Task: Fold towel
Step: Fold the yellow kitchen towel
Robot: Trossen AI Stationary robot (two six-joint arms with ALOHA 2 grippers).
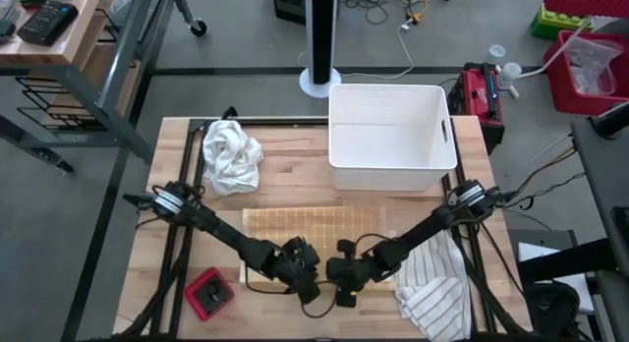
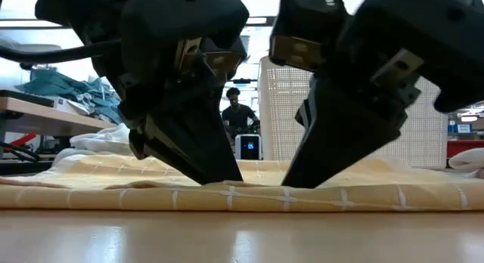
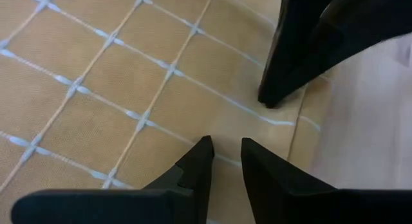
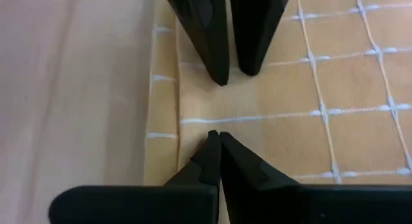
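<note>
High view: yellow checked towel (image 1: pixel 310 229) lies flat, unfolded — folding barely begun. Right gripper (image 4: pixel 219 147) fingers pinched shut on its near-edge hem; left gripper (image 3: pixel 225 156) fingers narrowly parted, hold uncertain.

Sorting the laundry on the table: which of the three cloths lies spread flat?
The yellow checked towel at the table's middle, under both end effectors. The white cloth sits bunched up; the striped cloth lies crumpled at the right edge.

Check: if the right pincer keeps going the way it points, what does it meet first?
Probably the left pincer, tips facing it close ahead above the yellow towel. The right pincer is shut at the towel's near edge; depth unclear.
</note>
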